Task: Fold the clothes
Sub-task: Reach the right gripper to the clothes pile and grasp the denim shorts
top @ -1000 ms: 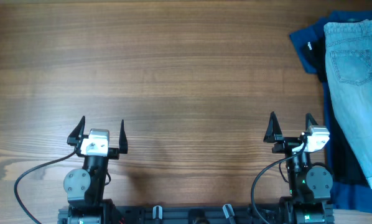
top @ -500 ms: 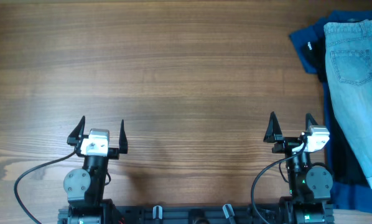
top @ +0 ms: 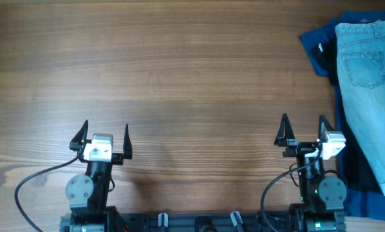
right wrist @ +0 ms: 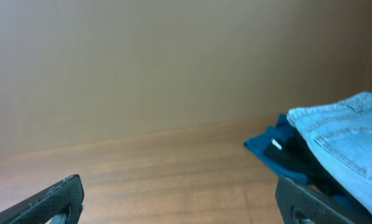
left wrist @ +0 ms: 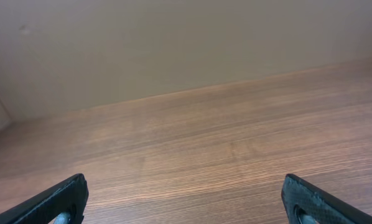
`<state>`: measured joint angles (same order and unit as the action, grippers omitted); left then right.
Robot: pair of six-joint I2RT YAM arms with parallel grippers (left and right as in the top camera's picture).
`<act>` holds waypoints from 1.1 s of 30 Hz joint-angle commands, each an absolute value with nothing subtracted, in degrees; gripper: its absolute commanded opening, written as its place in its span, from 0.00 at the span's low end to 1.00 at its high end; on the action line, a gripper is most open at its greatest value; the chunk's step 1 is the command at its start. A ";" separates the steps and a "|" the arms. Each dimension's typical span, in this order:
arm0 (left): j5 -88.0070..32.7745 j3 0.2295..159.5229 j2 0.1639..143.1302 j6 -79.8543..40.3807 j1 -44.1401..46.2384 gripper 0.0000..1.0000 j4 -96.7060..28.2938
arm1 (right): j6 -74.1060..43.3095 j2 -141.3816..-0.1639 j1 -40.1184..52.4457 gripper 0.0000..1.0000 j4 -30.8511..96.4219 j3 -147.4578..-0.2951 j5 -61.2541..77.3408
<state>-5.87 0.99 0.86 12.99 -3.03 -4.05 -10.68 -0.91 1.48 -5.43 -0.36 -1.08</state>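
Brown wood-grain tabletop point(top: 192, 71) is seen from above, with both arms parked at its near edge. The left end effector point(top: 105, 129) is held with its fingers spread wide apart and nothing is gripped; only wood is shown ahead of it. The right end effector point(top: 302, 122) is likewise spread wide and empty. Near it, along the right edge, the pale denim jeans point(top: 373, 84) are laid flat, with the waistband at the far end and a stitched pocket facing up. They are spread over a black garment point(top: 326, 58) and a blue garment point(top: 313, 40), whose edges are shown beneath. A plain beige wall point(left wrist: 173, 43) is seen beyond the far edge.
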 commanded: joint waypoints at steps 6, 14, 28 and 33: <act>-24.47 0.89 1.04 1.98 -3.33 1.00 -2.74 | -7.51 -2.11 1.80 1.00 -8.10 -2.72 11.25; -25.02 11.84 5.72 -2.00 -3.33 1.00 -12.14 | -7.64 -15.20 1.80 1.00 -8.01 -15.46 15.46; -25.06 52.34 46.28 -2.00 -3.27 1.00 -36.69 | -6.72 -58.74 1.80 1.00 16.78 -57.63 21.04; -25.06 67.26 61.23 -1.98 -3.22 1.00 -47.48 | -4.40 -71.83 1.39 1.00 28.60 -72.12 20.62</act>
